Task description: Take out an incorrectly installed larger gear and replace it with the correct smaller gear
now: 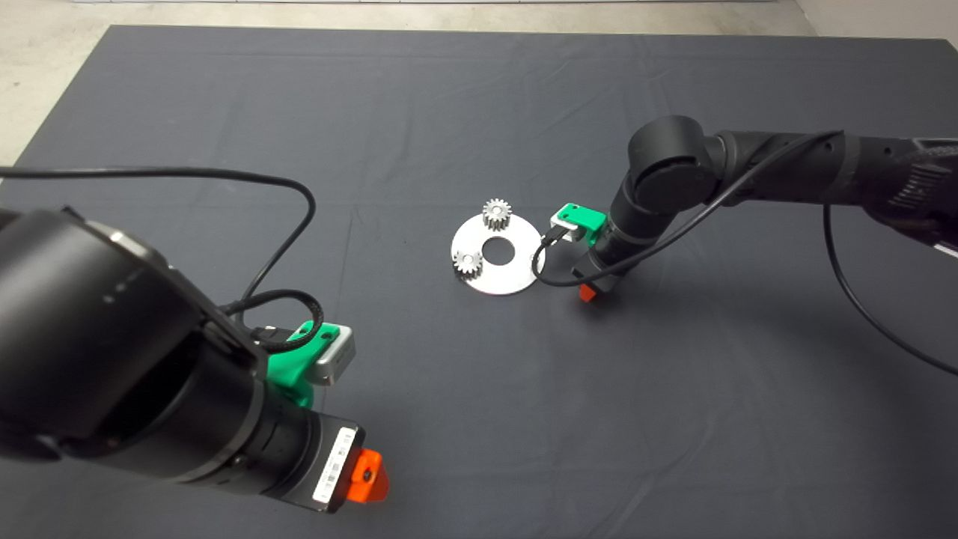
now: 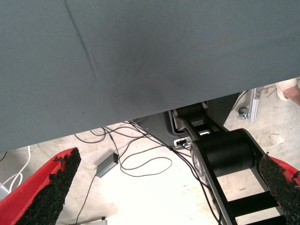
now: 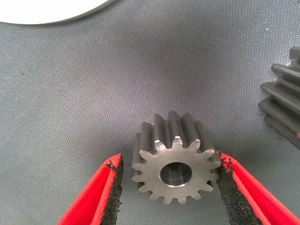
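The small gear [image 3: 174, 166] was seen on the mat [image 1: 479, 419] beside the plate [image 1: 516, 278], between the open fingers of the right gripper [image 3: 169, 187]. The left gripper [image 2: 168, 187], also open, was parked farther off.

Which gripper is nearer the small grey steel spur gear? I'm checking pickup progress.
Right. The right gripper straddles the small grey steel spur gear; the left gripper waits at the mat's near edge.

We saw the smaller gear [image 3: 174, 165], a grey steel spur gear with short straight teeth and a centre hole, standing on the dark mat [image 3: 93, 89]. The larger gear [image 3: 285, 98] lay near it, only its dark slanted teeth in view.
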Action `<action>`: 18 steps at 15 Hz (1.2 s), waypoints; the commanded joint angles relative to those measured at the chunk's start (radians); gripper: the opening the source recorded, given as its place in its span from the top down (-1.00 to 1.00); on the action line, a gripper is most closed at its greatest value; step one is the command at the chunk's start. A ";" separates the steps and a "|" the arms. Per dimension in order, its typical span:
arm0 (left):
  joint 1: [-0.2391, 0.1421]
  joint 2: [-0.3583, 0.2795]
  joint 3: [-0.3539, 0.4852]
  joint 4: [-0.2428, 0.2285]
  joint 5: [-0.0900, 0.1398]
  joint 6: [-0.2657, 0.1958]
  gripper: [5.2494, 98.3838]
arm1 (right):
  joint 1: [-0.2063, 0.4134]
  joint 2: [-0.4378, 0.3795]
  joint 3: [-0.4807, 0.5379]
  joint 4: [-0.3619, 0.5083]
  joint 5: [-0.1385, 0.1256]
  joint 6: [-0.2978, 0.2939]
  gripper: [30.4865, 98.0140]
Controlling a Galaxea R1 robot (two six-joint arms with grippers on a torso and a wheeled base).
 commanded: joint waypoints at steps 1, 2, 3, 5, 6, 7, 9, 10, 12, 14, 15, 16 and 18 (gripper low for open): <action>-0.012 -0.003 0.017 -0.019 -0.002 -0.004 -1.00 | 0.013 0.005 0.006 -0.033 -0.102 0.002 0.39; -0.012 -0.003 0.017 -0.019 -0.002 -0.004 -1.00 | 0.013 0.005 0.008 -0.033 -0.104 0.002 0.44; -0.012 -0.003 0.017 -0.019 -0.002 -0.004 -1.00 | 0.013 0.005 0.006 -0.033 -0.102 0.002 0.52; -0.012 -0.003 0.017 -0.019 -0.002 -0.004 -1.00 | 0.012 0.005 0.003 -0.033 -0.104 0.002 0.55; -0.012 -0.001 0.017 -0.019 -0.001 -0.004 -1.00 | 0.006 0.005 0.008 -0.033 -0.104 0.002 0.56; -0.012 -0.001 0.017 -0.019 -0.002 -0.004 -1.00 | 0.004 0.005 0.008 -0.033 -0.104 0.002 0.61; -0.012 -0.001 0.017 -0.019 -0.002 -0.004 -1.00 | 0.003 0.005 0.008 -0.034 -0.104 0.002 0.61; -0.012 -0.001 0.017 -0.019 -0.002 -0.004 -1.00 | 0.003 0.005 0.009 -0.034 -0.104 0.004 0.64; -0.012 -0.001 0.017 -0.019 -0.002 -0.004 -1.00 | 0.006 0.006 0.009 -0.034 -0.106 0.008 0.64; -0.012 0.000 0.017 -0.019 -0.002 -0.004 -1.00 | 0.009 0.014 0.012 -0.031 -0.110 0.017 0.65; -0.012 0.000 0.017 -0.019 -0.002 -0.004 -1.00 | 0.019 0.020 0.012 -0.025 -0.111 0.034 0.66; -0.012 0.000 0.017 -0.019 -0.002 -0.004 -1.00 | 0.050 0.030 0.011 -0.022 -0.113 0.040 0.66; -0.012 0.000 0.017 -0.019 -0.002 -0.004 -1.00 | 0.127 0.046 0.011 0.024 -0.113 0.045 0.66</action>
